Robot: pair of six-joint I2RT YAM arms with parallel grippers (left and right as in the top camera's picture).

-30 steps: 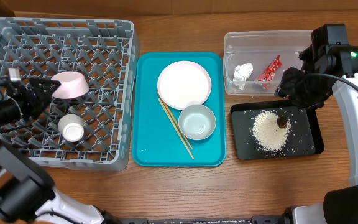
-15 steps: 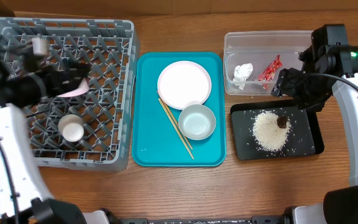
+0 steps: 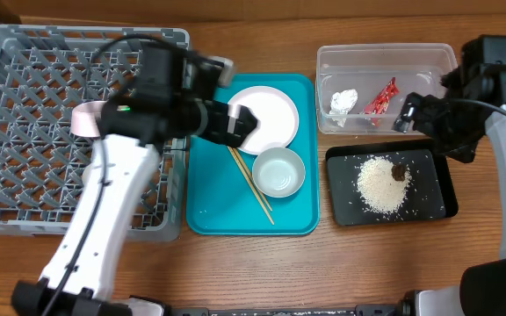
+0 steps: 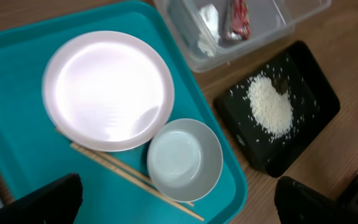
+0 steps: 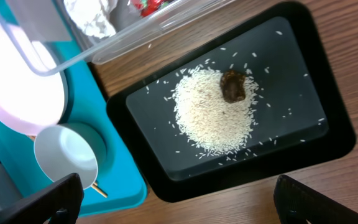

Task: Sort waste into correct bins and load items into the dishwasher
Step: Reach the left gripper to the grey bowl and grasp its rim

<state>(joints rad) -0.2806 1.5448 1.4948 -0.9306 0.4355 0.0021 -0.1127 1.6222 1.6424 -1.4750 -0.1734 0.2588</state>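
Left gripper: spread wide, empty, over the white plate, which lies flat on the teal tray. Right gripper: also wide, empty. Plate likely rigid, slick and breakable, so pinch its rim and expect tilt.

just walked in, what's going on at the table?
Waste is sorted: tissue and wrapper lie in the clear tub, rice on the black tray. Left gripper hovers open over the white plate on the teal tray, beside the grey-green bowl and chopsticks. Right gripper hangs open, empty, near the tub.
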